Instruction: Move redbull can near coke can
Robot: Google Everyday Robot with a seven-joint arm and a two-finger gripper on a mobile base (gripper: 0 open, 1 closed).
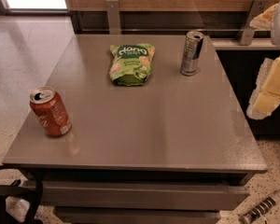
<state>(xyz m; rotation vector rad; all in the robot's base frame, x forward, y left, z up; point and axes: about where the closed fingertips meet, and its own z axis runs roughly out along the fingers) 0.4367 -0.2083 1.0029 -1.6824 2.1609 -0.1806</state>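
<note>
The redbull can (192,53), slim and silver-blue with a silver top, stands upright at the back right of the grey table (144,134). The coke can (50,111), stouter and red-orange with white lettering, stands upright near the table's front left edge. The two cans are far apart. My gripper (269,85), white and pale yellow, hangs at the right edge of the view, beyond the table's right side. It is to the right of the redbull can, a little nearer the camera, and touches nothing.
A green snack bag (131,63) lies flat at the back middle of the table, left of the redbull can. A wooden wall panel with metal brackets (113,15) runs behind the table. Speckled floor lies to the left and in front.
</note>
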